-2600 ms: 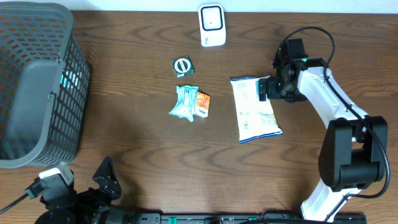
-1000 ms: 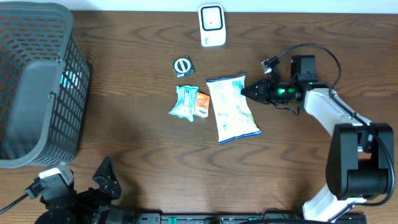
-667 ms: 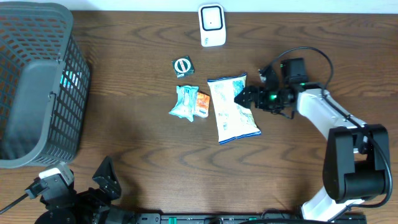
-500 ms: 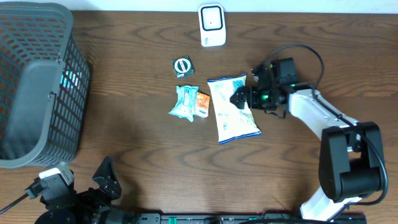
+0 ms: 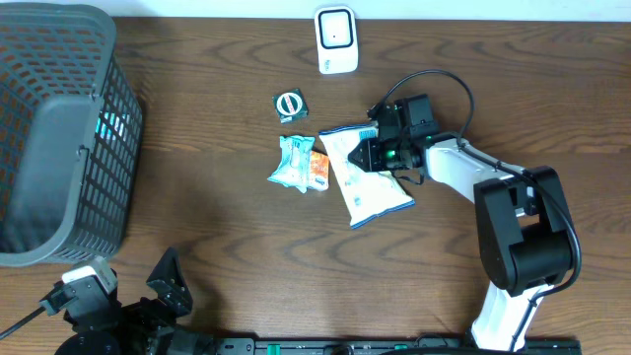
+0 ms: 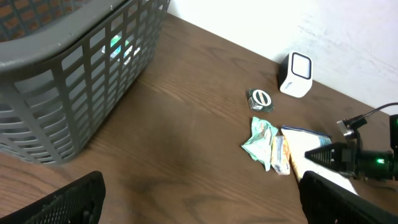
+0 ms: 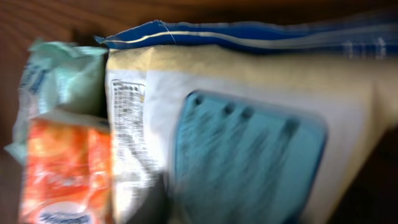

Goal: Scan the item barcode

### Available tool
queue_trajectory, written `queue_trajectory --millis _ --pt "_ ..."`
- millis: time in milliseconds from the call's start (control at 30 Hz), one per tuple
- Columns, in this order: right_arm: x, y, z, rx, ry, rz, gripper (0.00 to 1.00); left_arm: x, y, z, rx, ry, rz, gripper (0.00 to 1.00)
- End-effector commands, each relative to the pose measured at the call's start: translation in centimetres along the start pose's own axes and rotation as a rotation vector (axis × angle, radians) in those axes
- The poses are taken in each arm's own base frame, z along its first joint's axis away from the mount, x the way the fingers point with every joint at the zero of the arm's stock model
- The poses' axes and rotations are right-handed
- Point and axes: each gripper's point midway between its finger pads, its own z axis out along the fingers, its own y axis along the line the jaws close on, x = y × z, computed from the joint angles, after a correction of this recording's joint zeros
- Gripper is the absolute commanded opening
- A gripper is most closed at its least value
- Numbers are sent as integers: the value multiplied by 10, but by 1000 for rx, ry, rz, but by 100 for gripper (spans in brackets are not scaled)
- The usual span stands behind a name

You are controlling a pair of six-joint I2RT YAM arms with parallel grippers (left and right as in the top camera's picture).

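Observation:
The item, a white snack bag with blue edges (image 5: 380, 187), lies at mid-table and fills the right wrist view (image 7: 249, 74), blurred. A dark printed strip (image 7: 127, 124) runs down its left side. My right gripper (image 5: 363, 154) is on the bag's upper part, shut on it. One dark finger (image 7: 160, 202) shows against the bag and the other is hidden behind it. The white scanner (image 5: 335, 39) stands at the far edge, also visible in the left wrist view (image 6: 295, 73). My left gripper (image 6: 199, 199) hangs open near the front left, holding nothing.
A teal packet (image 5: 293, 161) and an orange packet (image 5: 321, 166) lie right beside the bag's left edge. A small green square item (image 5: 290, 105) sits behind them. A grey mesh basket (image 5: 59, 128) takes up the far left.
The right gripper slid left over the bag and closed on it. The bag's top corner shifted and turned slightly. The left arm stayed still.

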Motion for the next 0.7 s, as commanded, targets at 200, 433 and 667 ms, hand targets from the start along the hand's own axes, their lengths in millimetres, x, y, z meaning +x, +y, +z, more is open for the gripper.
queue_trajectory --millis 200,433,667 --pt "-16 30 -51 -245 -53 120 1 -1 3 1 -19 -8 -11 98" --pt "-72 56 -153 -327 -318 45 1 -1 3 1 -19 -8 -11 98" --pt "-85 38 -190 -84 -464 -20 1 -1 3 1 -19 -8 -11 98"
